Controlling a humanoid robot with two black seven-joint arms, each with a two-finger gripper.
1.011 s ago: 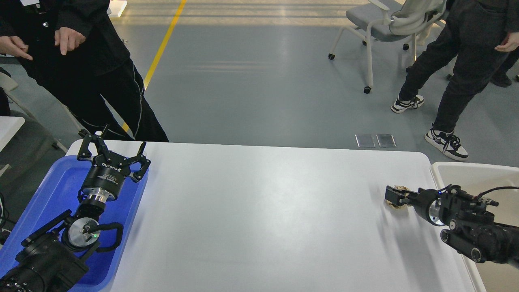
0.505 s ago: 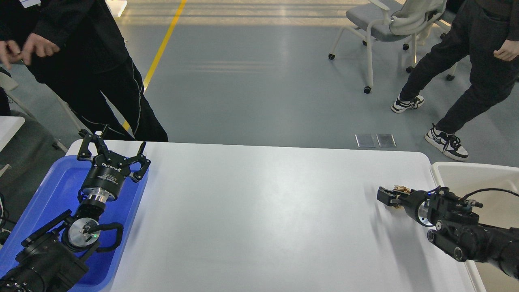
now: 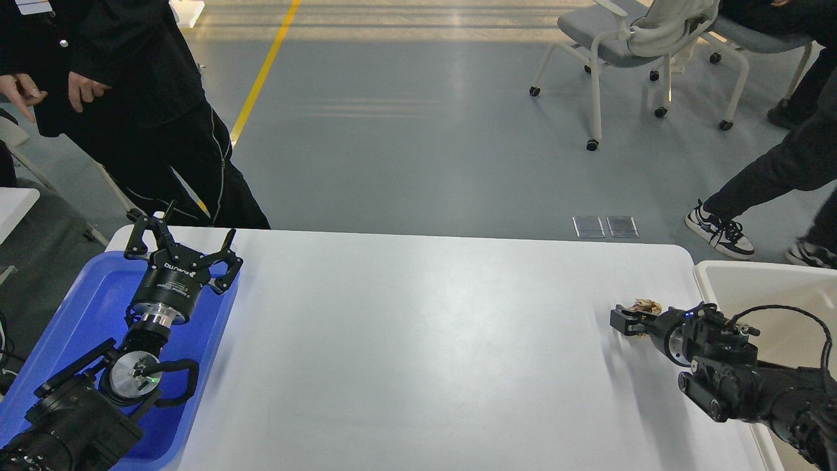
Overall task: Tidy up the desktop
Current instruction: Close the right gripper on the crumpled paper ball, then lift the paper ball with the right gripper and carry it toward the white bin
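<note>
Black two-finger right gripper (image 3: 626, 321) of yours grasps a crumpled tan paper scrap (image 3: 644, 305) above the matte white desktop (image 3: 418, 340); your left gripper (image 3: 183, 245) hangs spread wide.

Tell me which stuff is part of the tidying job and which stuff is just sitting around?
Part of the job:
large matte white desktop
small crumpled tan scrap at the right tool
beige plastic bin
blue plastic tray under the open left tool

Just around:
white wheeled chair
yellow floor line
people standing nearby
</note>
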